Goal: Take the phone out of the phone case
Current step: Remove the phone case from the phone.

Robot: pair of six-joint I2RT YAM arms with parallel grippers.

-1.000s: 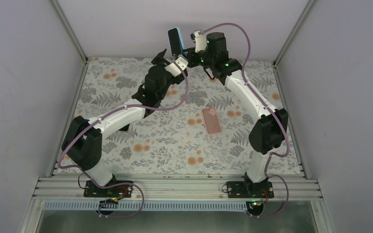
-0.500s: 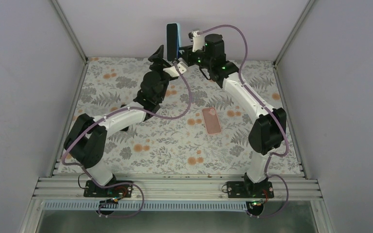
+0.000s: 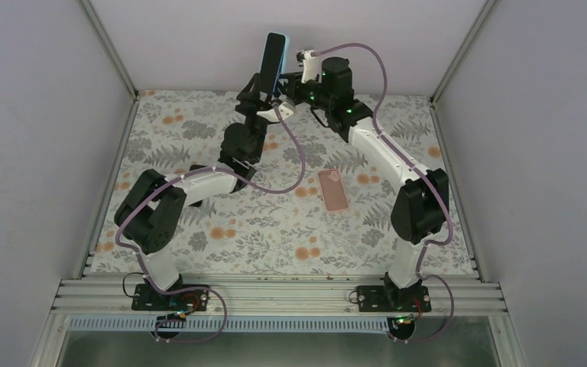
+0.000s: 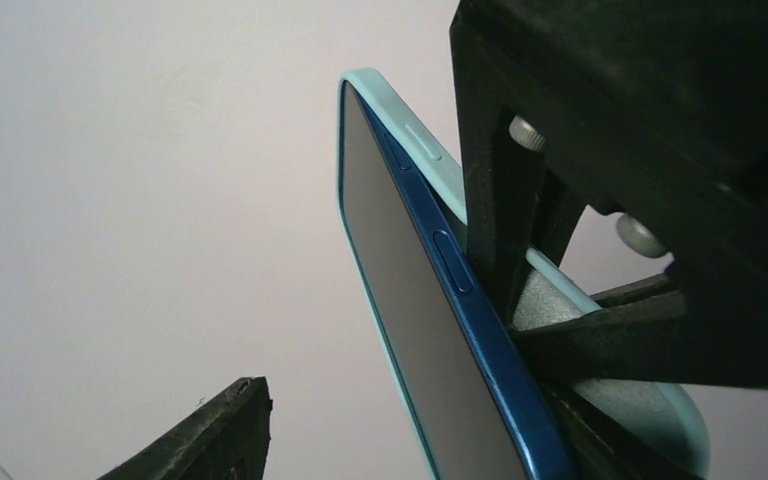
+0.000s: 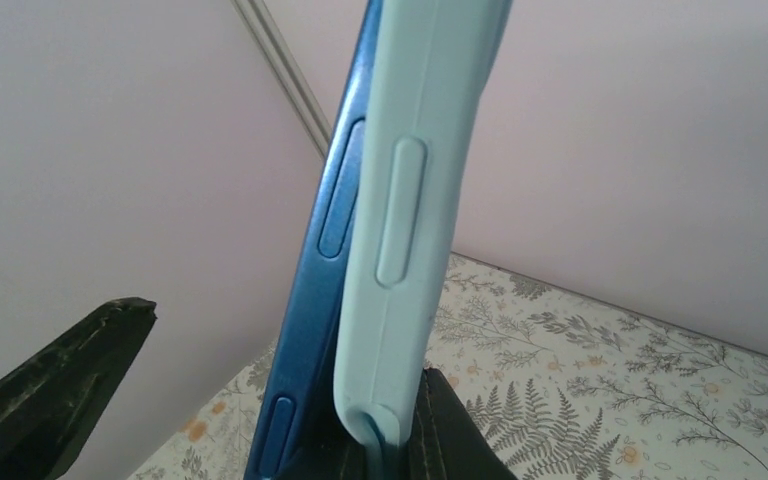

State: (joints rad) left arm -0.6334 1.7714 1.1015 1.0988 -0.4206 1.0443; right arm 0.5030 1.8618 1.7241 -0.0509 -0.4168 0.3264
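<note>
A dark blue phone sits in a light blue case, held upright high above the back of the table. The case has peeled off one long edge of the phone, leaving a gap to the case. My right gripper is shut on the case's long side edge, and in the top view it is right of the phone. My left gripper is open around the phone. Its left finger is apart from the screen, its other finger hidden. It is just below the phone.
A pink phone-shaped item lies flat on the floral table mat, right of centre. White walls with metal corner posts close in the back and both sides. Both arms reach to the back wall.
The phone and case have risen slightly, shifted left and tilted. The left arm's elbow has moved slightly to the right, and its gripper has come up under the phone.
</note>
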